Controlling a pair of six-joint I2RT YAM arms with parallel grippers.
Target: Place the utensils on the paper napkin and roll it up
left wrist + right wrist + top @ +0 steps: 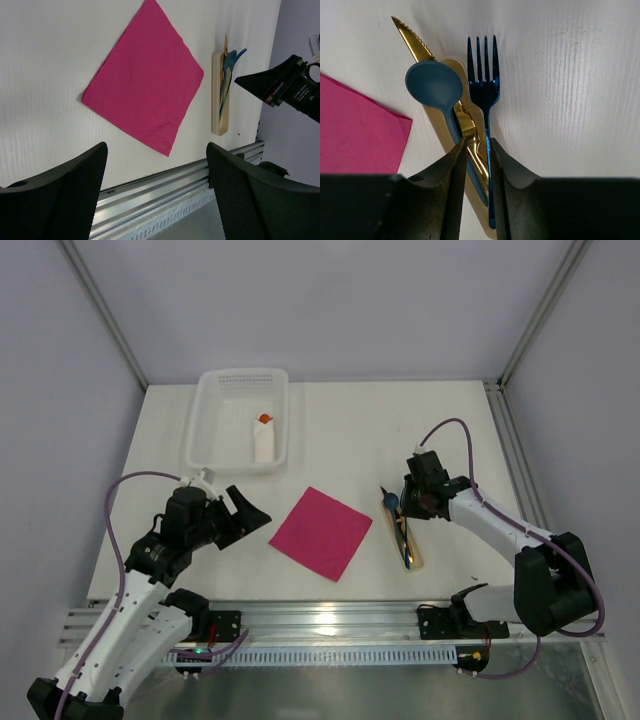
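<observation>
The pink napkin (322, 533) lies flat on the white bench (400, 430) at the centre of the overhead view. Just to its right, apart from it, the utensils (398, 525) lie bunched on a beige strip (220, 120): a blue fork (484, 90), a blue spoon (434, 85) and a yellow knife (415, 42). The right jaws are part open above their handles, low in the right wrist view. The left jaws stand wide apart and empty, left of the napkin. A white basket (215, 415) at the upper left holds a white bottle (263, 443).
</observation>
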